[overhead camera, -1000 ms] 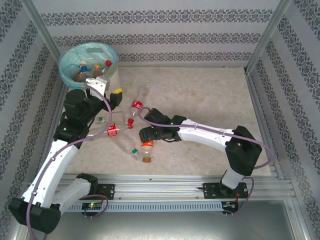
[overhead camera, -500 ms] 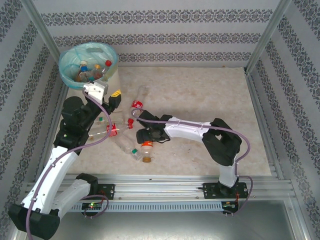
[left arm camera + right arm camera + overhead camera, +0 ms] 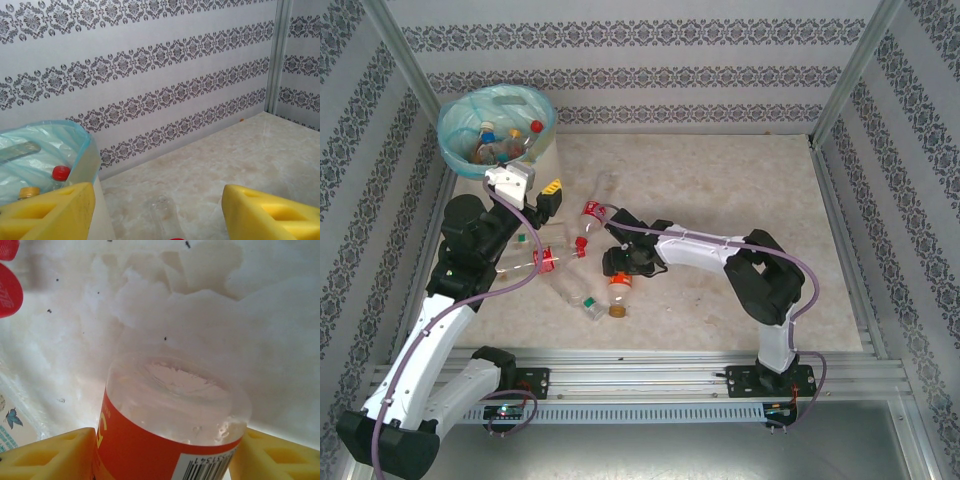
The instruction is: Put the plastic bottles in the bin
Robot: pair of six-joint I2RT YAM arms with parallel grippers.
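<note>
The bin (image 3: 460, 150), lined in blue-green plastic, stands at the far left corner with several plastic bottles (image 3: 505, 140) inside. More bottles lie on the table: a red-labelled one (image 3: 593, 212), another (image 3: 538, 261), and a clear one with a green cap (image 3: 582, 298). My right gripper (image 3: 620, 270) is closing on an orange-labelled bottle (image 3: 150, 440); both yellow pads (image 3: 47, 455) are at its sides, and its clear base faces the camera. My left gripper (image 3: 542, 195) hangs open beside the bin (image 3: 82, 155). It holds nothing, and a clear bottle (image 3: 167, 215) lies below it.
Patterned walls (image 3: 650, 60) and metal posts (image 3: 845, 80) enclose the marble-look table (image 3: 740, 190). A rail (image 3: 650, 365) runs along the near edge. The loose bottles cluster left of centre between the two arms.
My right gripper has settled over the orange-labelled bottle and its jaws have closed in on it. The left gripper has barely moved.
</note>
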